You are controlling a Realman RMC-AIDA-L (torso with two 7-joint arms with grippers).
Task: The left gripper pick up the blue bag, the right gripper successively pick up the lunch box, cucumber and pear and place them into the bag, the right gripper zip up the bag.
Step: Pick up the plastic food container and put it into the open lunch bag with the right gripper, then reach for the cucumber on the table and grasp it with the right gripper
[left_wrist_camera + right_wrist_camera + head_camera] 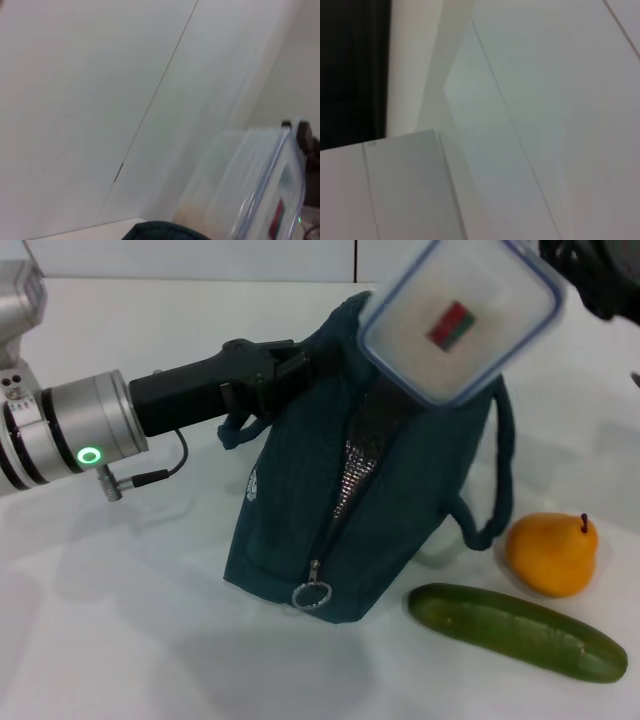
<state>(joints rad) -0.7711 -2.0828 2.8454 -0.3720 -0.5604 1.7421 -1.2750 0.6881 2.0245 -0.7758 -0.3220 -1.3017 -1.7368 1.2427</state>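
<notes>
The blue bag [300, 510] stands on the white table, its zipper open and silvery lining [358, 472] showing. My left gripper [285, 368] reaches in from the left and is shut on the bag's top edge by a rope handle. The clear lunch box [460, 318] with its blue rim and red sticker hangs tilted above the bag's mouth, held by my right gripper [590, 272] at the top right corner. The left wrist view shows the lunch box [272, 185] close by and a bit of the bag [160, 231]. The pear [552, 553] and cucumber [515, 632] lie to the right of the bag.
A metal ring pull [311, 595] hangs at the low front end of the zipper. One rope handle [497, 470] droops down the bag's right side. White table [110, 630] lies in front and to the left. The right wrist view shows pale walls and a dark area.
</notes>
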